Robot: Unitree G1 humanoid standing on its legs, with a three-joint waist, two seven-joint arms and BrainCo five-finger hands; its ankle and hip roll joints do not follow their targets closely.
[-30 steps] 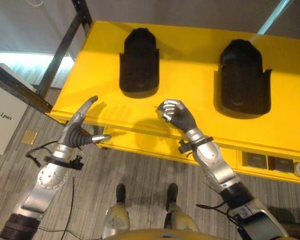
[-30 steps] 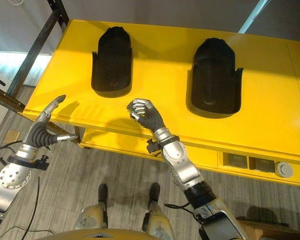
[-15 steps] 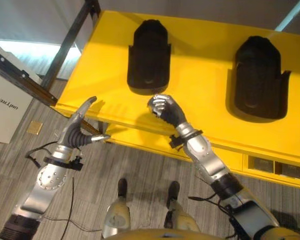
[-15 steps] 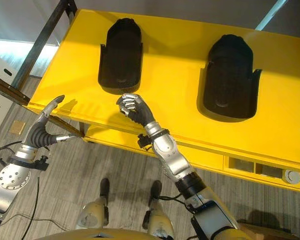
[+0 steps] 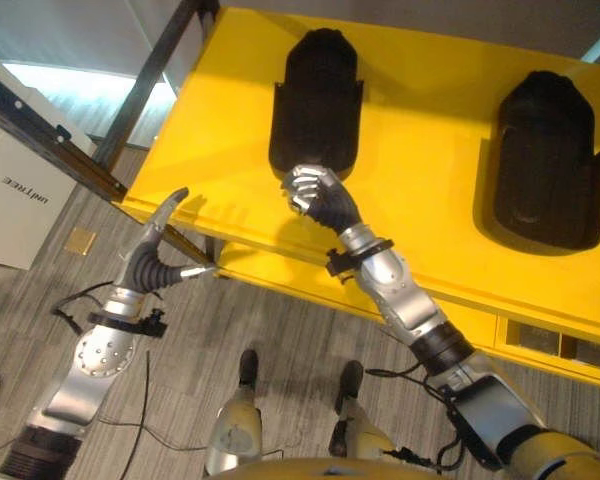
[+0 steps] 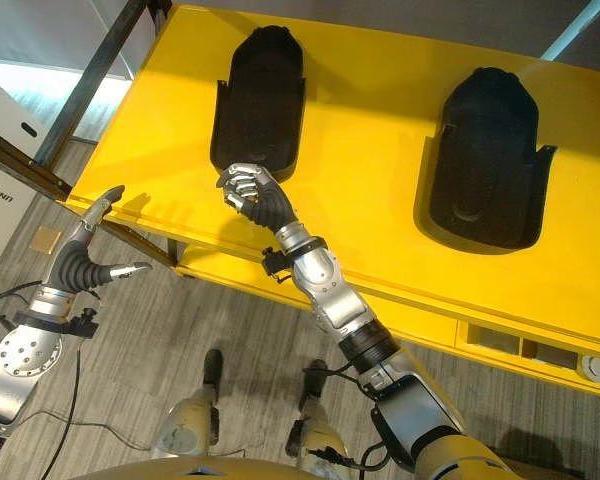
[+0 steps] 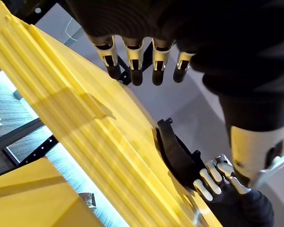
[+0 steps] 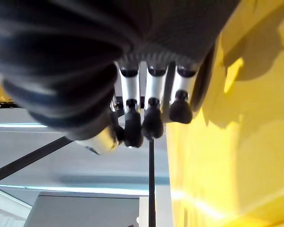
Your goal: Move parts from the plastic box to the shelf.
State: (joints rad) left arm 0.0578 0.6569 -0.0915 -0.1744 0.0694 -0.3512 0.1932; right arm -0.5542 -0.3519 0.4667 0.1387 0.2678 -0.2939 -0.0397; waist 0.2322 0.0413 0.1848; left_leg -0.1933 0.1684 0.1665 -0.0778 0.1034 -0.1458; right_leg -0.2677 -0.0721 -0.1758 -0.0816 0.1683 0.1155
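The right hand is seen with its fingers curled together into a loose fist, and nothing is held in it; in the right wrist view the dark fingertips are folded in towards the palm with only air past them. It hangs at the near end of the left-hand black part, touching it or just short of it; which of the two cannot be told. That part lies flat on the yellow shelf, with its rounded end pointing away from the robot. A second black part lies well apart from it, further to the robot's right.

The step in hand is judged to be either a last nudge to seat the left-hand part or a withdrawal from it. For a nudge, the push is best kept low and along the part's length, so that the part is not turned or tipped. For a withdrawal, the fist is best lifted clear before it is drawn back, so that the raised side wings are not caught.

The left hand is held with fingers straight and apart, beside the shelf's near corner, idle and holding nothing.

The shelf's front edge runs just below the right wrist, and a dark metal frame stands at the shelf's left end. Bare yellow room lies between the two parts. The plastic box cannot be made out.
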